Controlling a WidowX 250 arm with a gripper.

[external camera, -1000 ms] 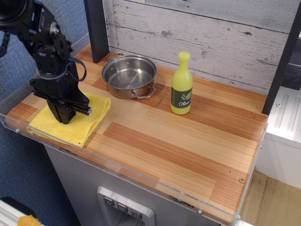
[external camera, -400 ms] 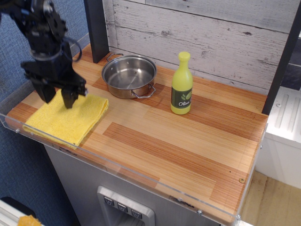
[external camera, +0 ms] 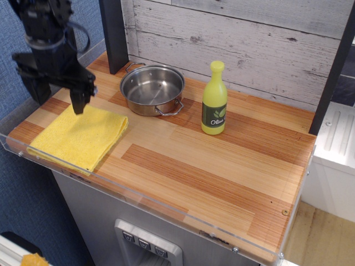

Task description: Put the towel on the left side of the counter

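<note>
The clear acrylic rim (external camera: 138,200) runs along the near edge of the surface (external camera: 211,172), a worktop of light and reddish-brown striped planks set on a grey cabinet (external camera: 105,221). A panel with three small buttons (external camera: 145,244) sits on the cabinet front.

On the near-left corner of the surface lies the towel (external camera: 80,138), bright yellow, flat and spread out, roughly square, its near-left edge close against the rim. Nothing rests on it.

Above the towel's far-left part hangs the black hand (external camera: 58,102), lifted clear of the cloth and not touching it. Its two fingers (external camera: 77,101) point downward and stand apart with a visible gap between them; nothing is held. The arm (external camera: 45,27) rises from the hand to the top-left corner.

Farther back, just beyond the towel's far-right corner, stands a steel pot (external camera: 152,88) with two loop handles, empty and upright. To its right, near but apart, stands a yellow-green olive-oil bottle (external camera: 214,100), upright, cap on.

Behind these, a dark post (external camera: 113,33) stands at the surface's back-left, and a whitewashed plank wall (external camera: 238,39) closes the rear.
</note>
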